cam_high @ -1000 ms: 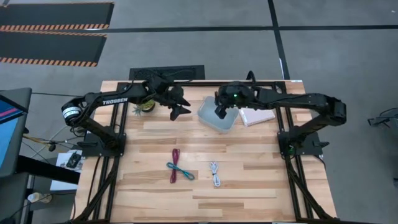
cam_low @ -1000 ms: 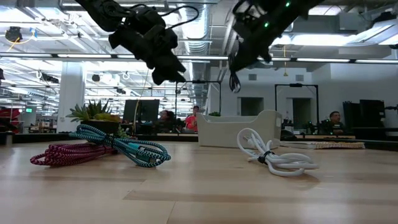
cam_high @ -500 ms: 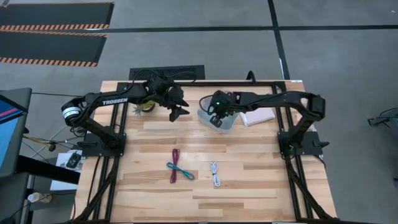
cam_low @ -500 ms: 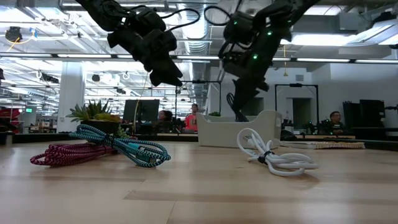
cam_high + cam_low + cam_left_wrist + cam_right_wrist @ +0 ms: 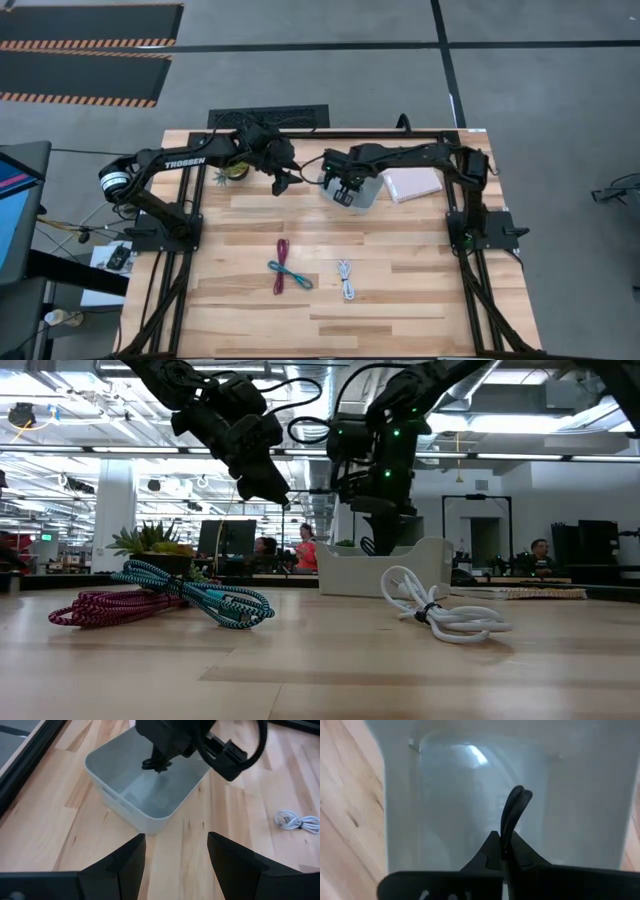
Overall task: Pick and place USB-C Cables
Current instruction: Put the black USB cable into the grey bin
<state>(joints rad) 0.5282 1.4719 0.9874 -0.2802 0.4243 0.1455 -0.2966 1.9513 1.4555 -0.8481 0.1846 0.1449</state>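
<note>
My right gripper points down into the clear bin and is shut on the black USB-C cable. The left wrist view shows that cable dangling over the bin's floor. My left gripper hovers open above the table, just left of the bin. On the near half of the table lie the maroon cable and the teal cable, crossing each other, with the white cable to their right. In the low view the three appear as maroon, teal and white. My right gripper pinches the black cable bundle between its two fingers, coming from above and pointing down. A bent loop sticks out past the fingertips. The cable hangs inside the bin's walls; whether it touches the floor, I cannot tell.
A flat white pad lies right of the bin and a small potted plant stands at the far left edge. Bare wood spreads around the three cables. In the low view, people sit in the room beyond the table.
My right gripper, carrying the black cable, has moved down and slightly toward the table's left, from above the bin's rim to inside its walls, while its arm folded in from beyond the table's right edge.
</note>
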